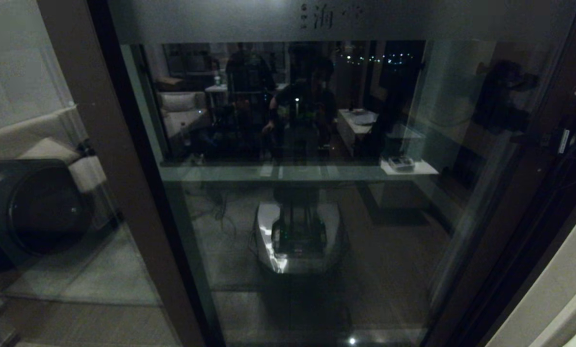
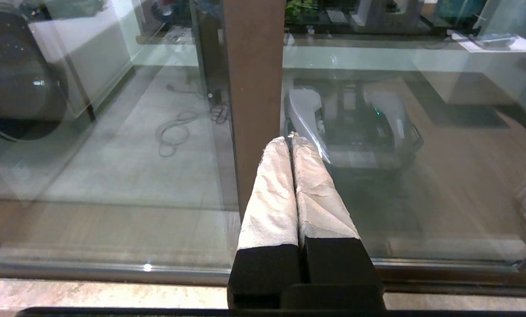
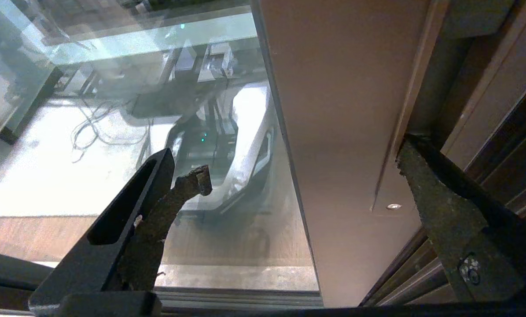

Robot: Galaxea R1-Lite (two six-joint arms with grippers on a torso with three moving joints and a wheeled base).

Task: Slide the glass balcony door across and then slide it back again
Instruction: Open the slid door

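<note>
The glass balcony door [image 1: 394, 250] fills the head view, with a frosted band along its top and brown stiles on both sides. My left gripper [image 2: 289, 137] is shut and empty; its white-wrapped fingers [image 2: 271, 193] point at the door's left brown stile [image 2: 254, 88], right by the glass edge. My right gripper [image 3: 304, 171] is open. One finger [image 3: 188, 185] sits in front of the glass, the other [image 3: 439, 202] by the dark side frame, with the right stile [image 3: 346, 110] between them. I cannot make out the black recessed handle.
A dark round-fronted washing machine [image 1: 37, 207] stands behind the left glass panel. The floor track [image 2: 113, 268] runs along the door's foot. A pale wall edge [image 1: 557, 289] closes in on the right. My own base is mirrored in the glass [image 1: 297, 236].
</note>
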